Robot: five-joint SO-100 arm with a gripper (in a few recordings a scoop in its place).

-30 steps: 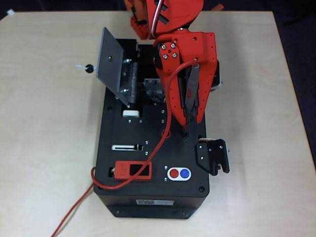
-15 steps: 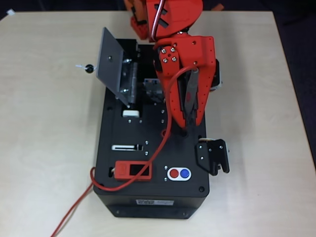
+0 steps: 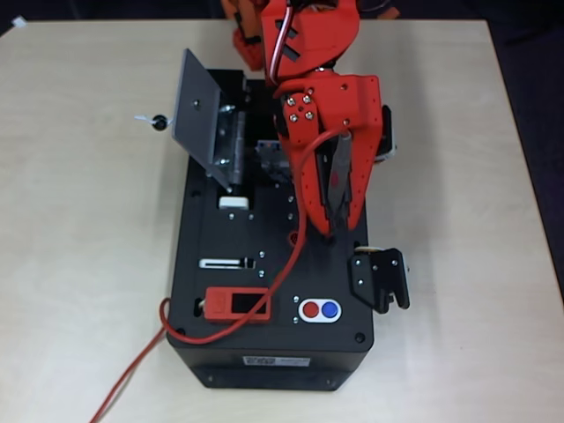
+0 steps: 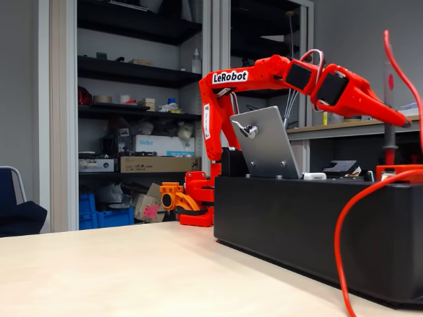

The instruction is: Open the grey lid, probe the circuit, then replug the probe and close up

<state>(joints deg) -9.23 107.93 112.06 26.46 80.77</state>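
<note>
One pincer [image 3: 332, 225] is clamped on the probe [image 3: 340, 176], tip low over the black box [image 3: 220, 352] near its socket – the lid [image 3: 196, 119] stands open. Replugging well probably needs the probe upright and centred, with the red wire [image 3: 264, 295] slack.

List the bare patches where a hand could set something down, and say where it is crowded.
Free: the table left of the black box, below the grey lid, and right of the box. Crowded: the box top under the gripper, and the red wire corner.
</note>
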